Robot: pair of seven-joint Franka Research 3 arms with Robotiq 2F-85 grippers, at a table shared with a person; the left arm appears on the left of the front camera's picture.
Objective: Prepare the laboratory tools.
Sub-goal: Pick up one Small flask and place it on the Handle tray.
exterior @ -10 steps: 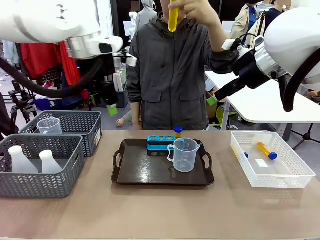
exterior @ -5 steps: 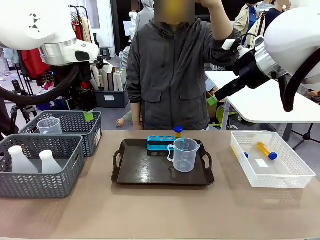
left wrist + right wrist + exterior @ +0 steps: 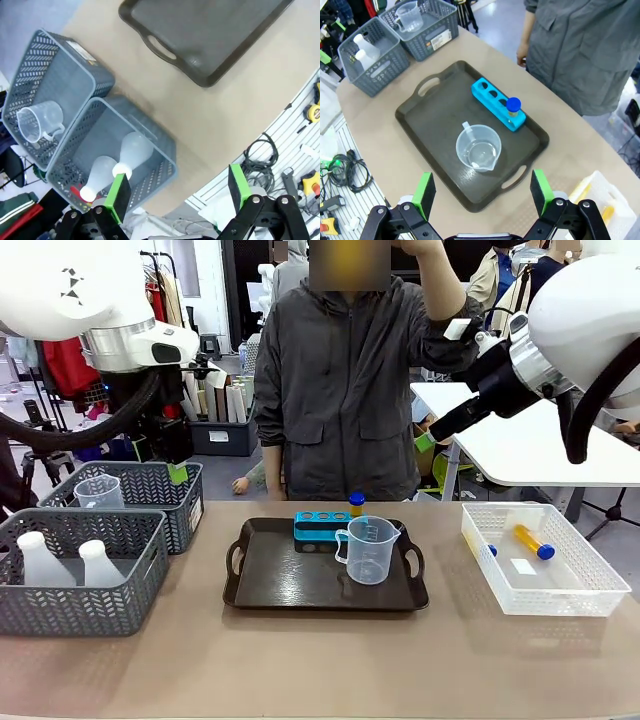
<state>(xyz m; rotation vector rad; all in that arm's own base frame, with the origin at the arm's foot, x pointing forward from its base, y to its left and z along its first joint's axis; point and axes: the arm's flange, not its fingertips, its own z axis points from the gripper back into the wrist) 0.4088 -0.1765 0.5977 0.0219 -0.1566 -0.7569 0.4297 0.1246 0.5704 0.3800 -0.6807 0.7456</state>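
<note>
On the brown tray (image 3: pixel 270 585) stand a clear handled beaker (image 3: pixel 368 550) and a blue tube rack (image 3: pixel 320 527) holding one blue-capped yellow tube (image 3: pixel 356 503). Two more tubes (image 3: pixel 533 542) lie in the white basket (image 3: pixel 590 585). Two white flasks (image 3: pixel 40 560) stand in the near grey basket, also seen as flasks (image 3: pixel 134 150) from the left wrist. My left gripper (image 3: pixel 175 470) hangs open high by the near grey basket, with the left gripper (image 3: pixel 177 190) holding nothing. High at the right my right gripper (image 3: pixel 428 438) is open; the right gripper (image 3: pixel 482 192) looks down on the beaker (image 3: pixel 479 148) and rack (image 3: pixel 497 104).
The far grey basket (image 3: pixel 150 480) holds a second clear beaker (image 3: pixel 98 492). A person stands at the far side behind the tray with one hand (image 3: pixel 420 246) raised to the picture's top. The front strip of the table (image 3: pixel 320 670) is bare.
My left gripper has swung left and down, still high, by the near grey basket. The person's hand has lifted the yellow tube higher. The right arm has held still.
</note>
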